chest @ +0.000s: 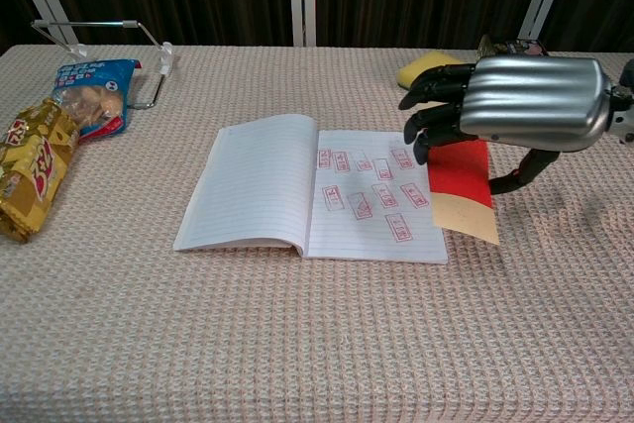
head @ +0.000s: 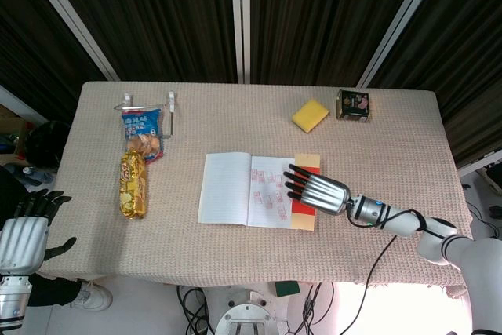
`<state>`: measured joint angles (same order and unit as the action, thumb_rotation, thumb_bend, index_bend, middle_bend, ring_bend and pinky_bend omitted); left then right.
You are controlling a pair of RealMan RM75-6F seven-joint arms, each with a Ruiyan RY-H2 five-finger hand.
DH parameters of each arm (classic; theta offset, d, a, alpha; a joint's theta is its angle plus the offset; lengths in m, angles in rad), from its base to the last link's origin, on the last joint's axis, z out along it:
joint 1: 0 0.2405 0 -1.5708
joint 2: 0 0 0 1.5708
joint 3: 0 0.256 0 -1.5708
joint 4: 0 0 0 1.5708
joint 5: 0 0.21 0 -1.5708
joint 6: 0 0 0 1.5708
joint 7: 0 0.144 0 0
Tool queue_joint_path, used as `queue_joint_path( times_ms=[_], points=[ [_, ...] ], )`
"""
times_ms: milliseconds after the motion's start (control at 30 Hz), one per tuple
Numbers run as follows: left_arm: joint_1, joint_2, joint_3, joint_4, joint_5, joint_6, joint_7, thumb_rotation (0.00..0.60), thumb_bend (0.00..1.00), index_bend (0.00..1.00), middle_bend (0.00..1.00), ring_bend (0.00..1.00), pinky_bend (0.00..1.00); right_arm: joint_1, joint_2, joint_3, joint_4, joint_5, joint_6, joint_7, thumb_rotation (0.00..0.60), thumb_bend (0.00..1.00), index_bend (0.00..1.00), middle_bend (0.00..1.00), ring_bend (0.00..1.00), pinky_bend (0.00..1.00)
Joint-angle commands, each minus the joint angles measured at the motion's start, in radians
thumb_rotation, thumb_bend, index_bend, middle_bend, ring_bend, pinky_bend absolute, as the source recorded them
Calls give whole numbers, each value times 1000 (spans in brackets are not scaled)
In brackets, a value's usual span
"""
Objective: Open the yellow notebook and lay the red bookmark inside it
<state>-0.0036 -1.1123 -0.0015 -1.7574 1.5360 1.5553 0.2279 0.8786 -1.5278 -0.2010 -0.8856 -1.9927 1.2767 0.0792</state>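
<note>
The notebook point(chest: 312, 193) lies open and flat near the middle of the counter point(chest: 297, 344), its left page blank and lined, its right page covered with small red stamps. The right robot hand point(chest: 505, 106) holds the red bookmark point(chest: 459, 177) above the notebook's right edge; the fingers point(chest: 433, 96) curl over the top of the card and the thumb presses against its right edge, so the hand is clamped on the bookmark. The card is red across the middle with tan ends, and in the head view it overlaps the outer margin of the stamped page, though whether it touches the paper I cannot tell. The left robot hand point(head: 22, 233) hangs off the near left corner of the counter, fingers apart and holding nothing. At the far left stand a wire rack point(head: 147, 105), a blue snack bag point(head: 142, 129) and a gold snack packet point(head: 132, 184) just in front of it. A yellow sponge point(head: 310, 115) and a small dark tin point(head: 354, 104) sit near each other at the far right
</note>
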Motion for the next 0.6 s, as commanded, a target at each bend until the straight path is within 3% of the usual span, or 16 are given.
queue_joint_path(
  times_ms=[33, 233, 600],
  points=[
    [1, 0, 1, 0, -3, -2, 1, 600, 0, 272, 219, 141, 152, 78, -51, 17, 25, -34, -64, 11, 600, 227, 454, 243, 109, 125],
    [6, 0, 1, 5, -20, -6, -7, 600, 0, 272, 219, 141, 153, 163, -137, 21, 112, -52, -132, 47, 600, 230, 451, 239, 109, 125],
    [8, -5, 2, 25, -26, -12, -28, 600, 0, 272, 219, 141, 152, 183, -208, 27, 153, -17, -160, 36, 600, 231, 380, 226, 108, 108]
  ],
)
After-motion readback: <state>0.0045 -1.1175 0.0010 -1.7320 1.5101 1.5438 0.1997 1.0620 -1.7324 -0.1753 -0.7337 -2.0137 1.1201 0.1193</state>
